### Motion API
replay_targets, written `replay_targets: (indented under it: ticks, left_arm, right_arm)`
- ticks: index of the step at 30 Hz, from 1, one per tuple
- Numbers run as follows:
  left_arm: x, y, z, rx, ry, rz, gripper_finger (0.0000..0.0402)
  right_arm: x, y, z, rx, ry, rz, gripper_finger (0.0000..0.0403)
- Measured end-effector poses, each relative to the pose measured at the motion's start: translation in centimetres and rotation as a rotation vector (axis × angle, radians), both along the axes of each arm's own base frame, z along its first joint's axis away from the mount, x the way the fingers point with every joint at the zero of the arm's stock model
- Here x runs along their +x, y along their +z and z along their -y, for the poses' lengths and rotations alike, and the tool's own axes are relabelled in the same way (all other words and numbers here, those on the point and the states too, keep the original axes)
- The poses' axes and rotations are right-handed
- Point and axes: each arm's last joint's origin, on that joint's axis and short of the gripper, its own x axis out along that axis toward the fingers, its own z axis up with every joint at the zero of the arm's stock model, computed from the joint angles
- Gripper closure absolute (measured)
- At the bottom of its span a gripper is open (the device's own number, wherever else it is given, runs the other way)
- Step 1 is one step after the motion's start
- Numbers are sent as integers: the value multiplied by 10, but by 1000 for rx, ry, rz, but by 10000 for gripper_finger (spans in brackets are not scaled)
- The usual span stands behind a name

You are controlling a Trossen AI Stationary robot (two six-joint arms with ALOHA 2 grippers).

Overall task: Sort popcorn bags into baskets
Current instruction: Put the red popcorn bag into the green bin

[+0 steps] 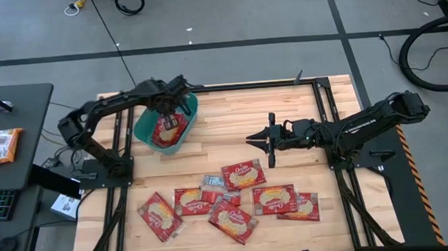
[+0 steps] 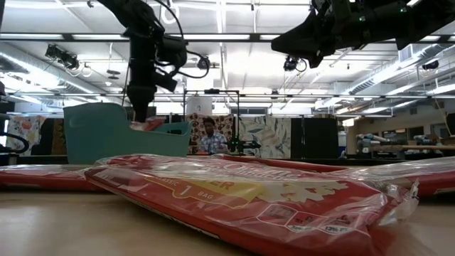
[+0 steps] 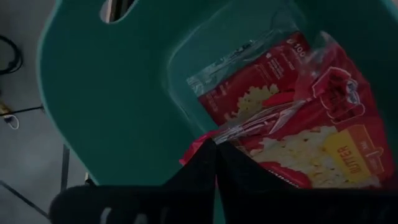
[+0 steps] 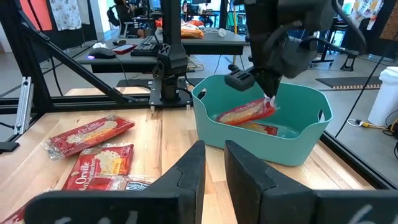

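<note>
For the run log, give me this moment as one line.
left gripper: over teal basket, pinching popcorn bag | right gripper: idle mid-table, holding nothing | loose popcorn bags: table front

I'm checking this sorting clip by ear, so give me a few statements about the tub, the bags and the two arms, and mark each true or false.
1. The left gripper is over the teal tub, pinching a popcorn bag. True.
2. The tub holds no bags yet. False: at least one bag lies in it.
3. The right gripper carries a bag. False: it hovers above the table with nothing between its fingers.
4. Several loose popcorn bags lie on the wooden table outside the tub. True.
</note>
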Motion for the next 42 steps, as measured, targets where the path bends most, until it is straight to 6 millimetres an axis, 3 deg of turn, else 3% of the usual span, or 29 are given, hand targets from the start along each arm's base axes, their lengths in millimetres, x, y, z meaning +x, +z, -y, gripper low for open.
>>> replay_targets:
  ticks: [6,11,16,25,34,42]
  left_arm:
    - [3,-3,-3,20,-14,-7,375]
    - [3,1,3,25,-41,-7,342]
    - [13,14,27,-38,-176,96,319]
    - [48,22,86,47,-515,143,321]
    - [85,-2,135,40,-667,201,321]
    - [109,-43,155,-276,-611,296,302]
  right_arm:
    - [0,0,0,0,2,-1,337]
    - [0,0,0,0,2,-4,337]
    - [0,0,0,0,1,-4,337]
    - [0,0,0,-1,1,-2,337]
    - [0,-1,0,-1,0,-8,337]
    - [0,-2,0,-2,0,-16,337]
